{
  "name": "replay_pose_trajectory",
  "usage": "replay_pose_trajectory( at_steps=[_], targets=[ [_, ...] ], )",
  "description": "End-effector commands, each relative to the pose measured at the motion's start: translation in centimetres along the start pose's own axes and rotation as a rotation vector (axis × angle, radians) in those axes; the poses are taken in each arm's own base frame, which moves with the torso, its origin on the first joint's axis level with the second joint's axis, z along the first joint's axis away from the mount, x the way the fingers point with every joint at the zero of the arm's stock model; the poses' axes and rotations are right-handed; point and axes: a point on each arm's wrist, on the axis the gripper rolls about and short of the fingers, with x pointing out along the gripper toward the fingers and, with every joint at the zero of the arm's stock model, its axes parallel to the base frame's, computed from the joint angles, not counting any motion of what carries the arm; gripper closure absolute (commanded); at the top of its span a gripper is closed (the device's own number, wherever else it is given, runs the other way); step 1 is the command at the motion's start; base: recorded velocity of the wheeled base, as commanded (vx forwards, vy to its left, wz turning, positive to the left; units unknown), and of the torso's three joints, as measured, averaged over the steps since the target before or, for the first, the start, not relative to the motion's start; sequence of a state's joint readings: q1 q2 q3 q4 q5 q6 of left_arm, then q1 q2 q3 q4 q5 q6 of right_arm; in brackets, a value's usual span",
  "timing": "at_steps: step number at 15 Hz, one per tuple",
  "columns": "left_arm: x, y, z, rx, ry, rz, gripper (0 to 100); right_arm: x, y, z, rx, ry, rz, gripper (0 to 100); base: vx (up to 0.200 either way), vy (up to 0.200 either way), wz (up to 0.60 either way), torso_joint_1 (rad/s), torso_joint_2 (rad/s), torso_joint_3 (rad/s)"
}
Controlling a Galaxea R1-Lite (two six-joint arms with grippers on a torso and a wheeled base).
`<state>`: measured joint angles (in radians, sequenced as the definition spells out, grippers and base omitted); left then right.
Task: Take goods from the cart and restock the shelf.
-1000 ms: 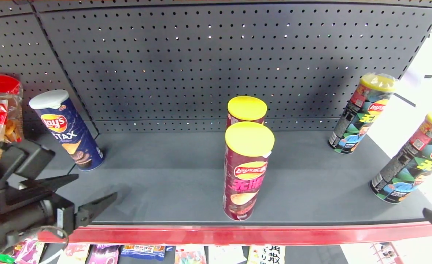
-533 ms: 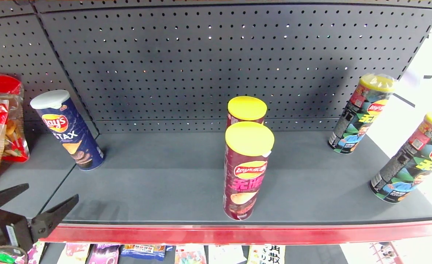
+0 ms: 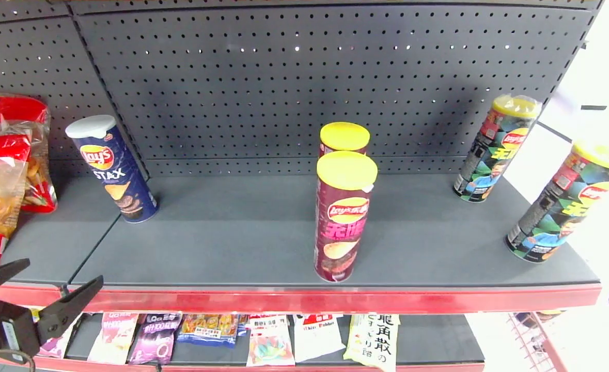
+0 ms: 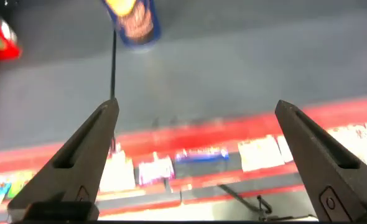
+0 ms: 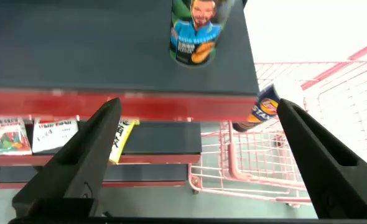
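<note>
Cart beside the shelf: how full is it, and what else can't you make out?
Cart: right wrist view, cut off by the edge; one can shows, the rest unknown.
Rear maroon can: head view, front maroon can hides all but its lid.
Blue can: left wrist view, blurred, cut by the edge.

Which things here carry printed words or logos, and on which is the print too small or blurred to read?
Blue can: logo and large white word, legible.
Front maroon can: logo and large characters, legible.
Green cans: logos legible, fine print too small.
Lower packets: mostly too small.
Cart can: blurred.
</note>
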<state>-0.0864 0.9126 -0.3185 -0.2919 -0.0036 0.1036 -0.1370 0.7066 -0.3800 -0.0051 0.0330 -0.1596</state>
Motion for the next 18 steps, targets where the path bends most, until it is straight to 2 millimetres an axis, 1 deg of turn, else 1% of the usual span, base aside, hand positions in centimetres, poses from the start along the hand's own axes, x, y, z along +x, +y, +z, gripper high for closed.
replay_pose_trajectory(
  at_steps=[1,2,4,8,11,14,18],
  targets=[
    [0.0,0.0,-0.1,-0.001,0.000,0.003,0,0.0,0.0,0.0,-0.005,-0.001,0.001,0,-0.200,0.000,0.00,-0.017,0.00,-0.002],
    [0.0,0.0,-0.1,-0.001,0.000,0.003,0,-0.1,0.0,-0.1,-0.008,-0.001,0.001,0,-0.200,0.000,0.00,0.002,0.01,0.007],
    [0.0,0.0,-0.1,0.001,-0.001,0.001,0,-0.2,0.1,-0.4,-0.022,-0.004,0.001,0,0.000,0.000,0.00,0.000,0.00,0.000],
    [-0.5,0.0,0.0,0.004,-0.023,0.003,0,-0.4,0.1,-0.5,-0.026,-0.008,-0.002,0,0.000,0.000,0.00,0.000,0.00,0.000],
    [-0.9,-0.1,-0.6,0.004,-0.026,0.002,0,-0.3,0.1,-0.6,-0.037,-0.003,0.004,0,0.000,0.000,0.00,0.000,0.00,0.000],
    [-1.1,-0.2,-1.5,0.045,-0.011,-0.002,0,-0.2,0.2,-0.9,-0.040,0.006,0.005,0,0.000,-0.200,0.00,-0.001,0.00,0.004],
    [-1.1,-0.2,-1.5,0.057,-0.008,-0.006,0,-0.1,0.2,-0.9,-0.043,0.012,0.008,0,0.000,-0.200,0.00,0.006,0.01,-0.001]
  ],
)
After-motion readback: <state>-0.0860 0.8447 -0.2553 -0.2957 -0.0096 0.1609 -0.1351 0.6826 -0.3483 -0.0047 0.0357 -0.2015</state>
